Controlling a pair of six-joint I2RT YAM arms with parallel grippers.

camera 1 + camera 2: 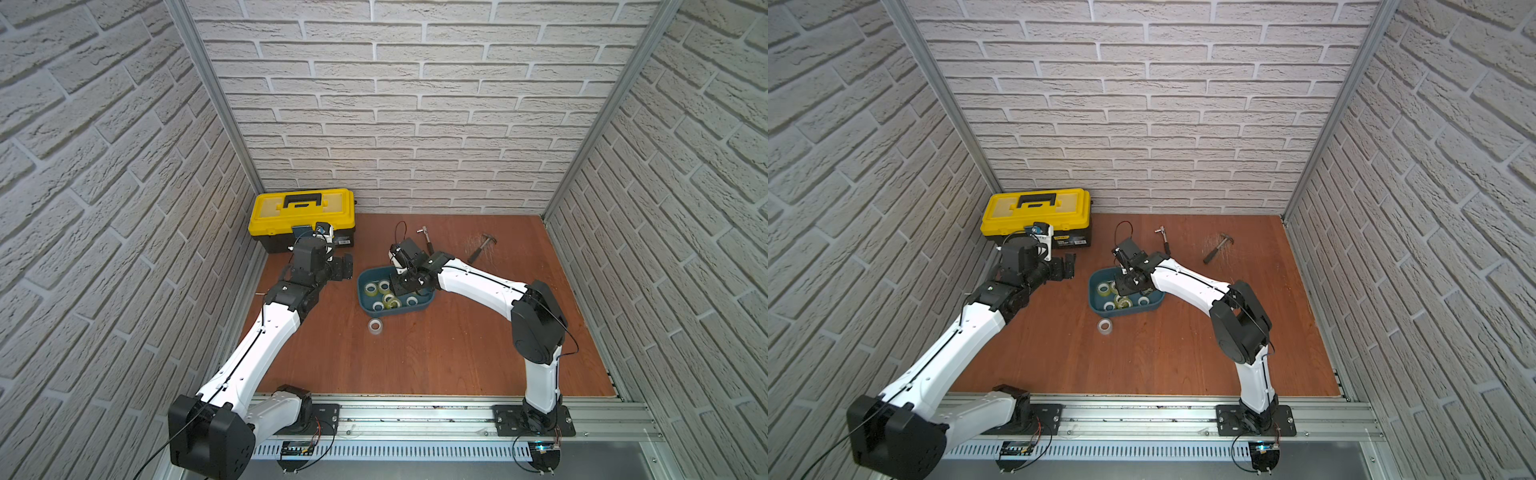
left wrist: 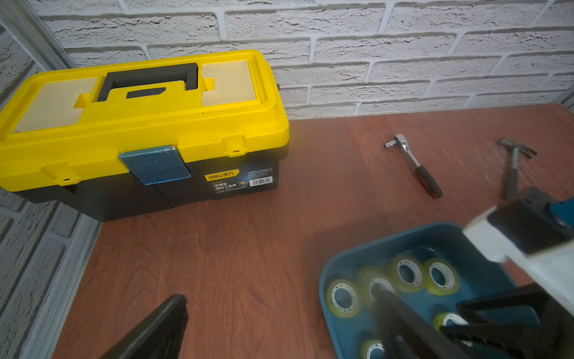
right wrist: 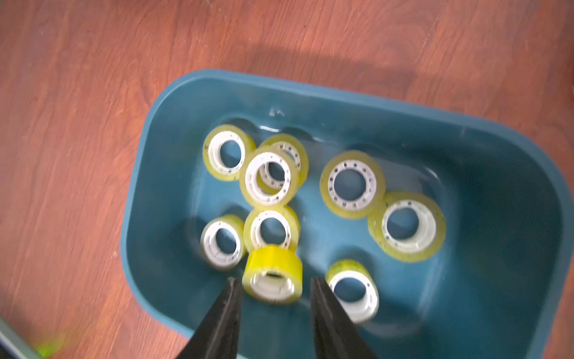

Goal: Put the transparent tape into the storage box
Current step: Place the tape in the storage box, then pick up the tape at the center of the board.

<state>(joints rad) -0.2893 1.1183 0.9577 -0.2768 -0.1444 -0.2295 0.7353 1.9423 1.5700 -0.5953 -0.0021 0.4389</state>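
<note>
Transparent tape roll (image 3: 272, 273) sits between the right gripper (image 3: 274, 280) tips inside the storage box (image 3: 503, 186); jaws parted, apparently not clamping it. A stray roll (image 1: 375, 325) lies just outside, nearer this arm.

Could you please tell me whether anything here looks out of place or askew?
One transparent tape roll lies on the table outside the storage box, beside its near wall. Inside, an upper roll rests askew on a lower roll.
</note>
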